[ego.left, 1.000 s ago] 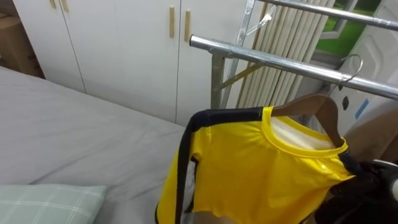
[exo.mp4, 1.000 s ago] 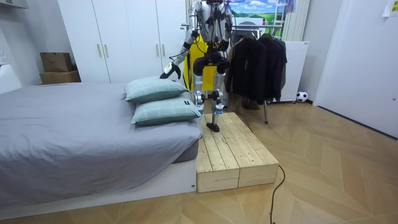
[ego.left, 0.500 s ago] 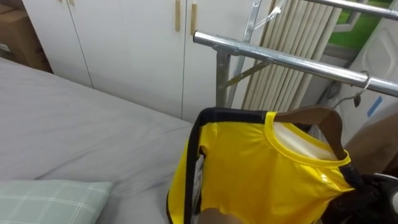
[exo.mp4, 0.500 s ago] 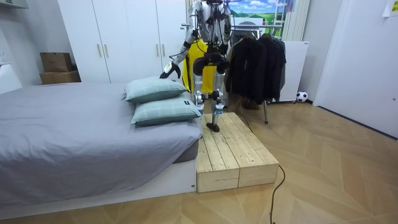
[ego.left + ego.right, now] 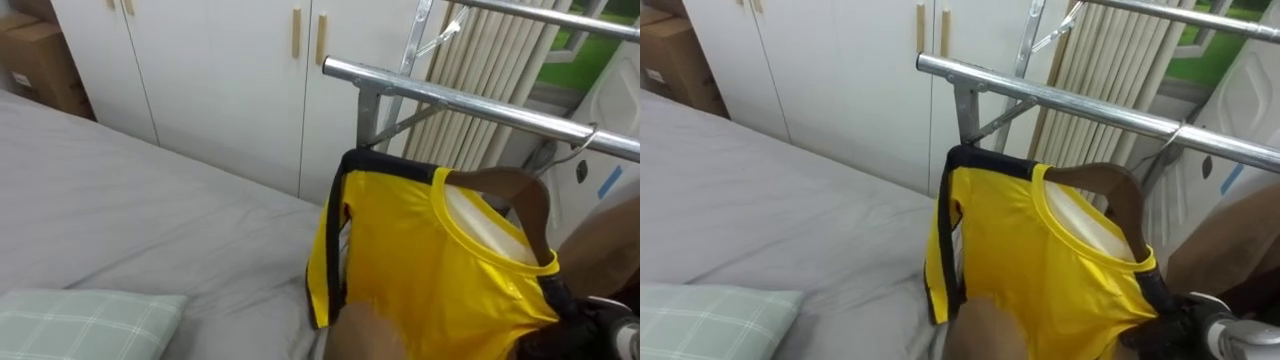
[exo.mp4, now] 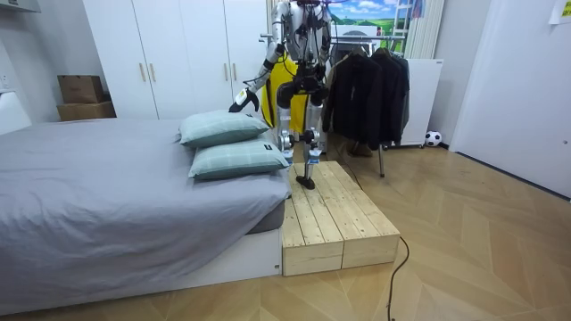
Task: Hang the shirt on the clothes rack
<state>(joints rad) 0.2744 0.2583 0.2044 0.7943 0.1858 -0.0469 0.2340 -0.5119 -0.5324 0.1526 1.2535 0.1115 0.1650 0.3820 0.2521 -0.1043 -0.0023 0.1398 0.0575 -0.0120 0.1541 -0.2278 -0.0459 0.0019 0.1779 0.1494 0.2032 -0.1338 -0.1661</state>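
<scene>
Left hand (image 6: pixel 241 100) is held out on the bed (image 5: pixel 120 220) side, idle; its fingers are too small to read. The rail (image 5: pixel 480 100) runs across ahead. The yellow shirt (image 5: pixel 430 270) sits on a wooden hanger (image 5: pixel 510 190) just below the rail, tilted down to the right. The hook (image 5: pixel 588 135) is at rail height; it is over the bar. Right hand (image 5: pixel 590 318) is low, under the shirt's right edge; it is shut, holding the hanger. Judgement: let go of the hanger, keeping the cloth off the post (image 5: pixel 370 130).

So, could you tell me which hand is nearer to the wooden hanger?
Right. The right hand is just below the wooden hanger; the left hand is held out toward the pillows, away from it.
</scene>
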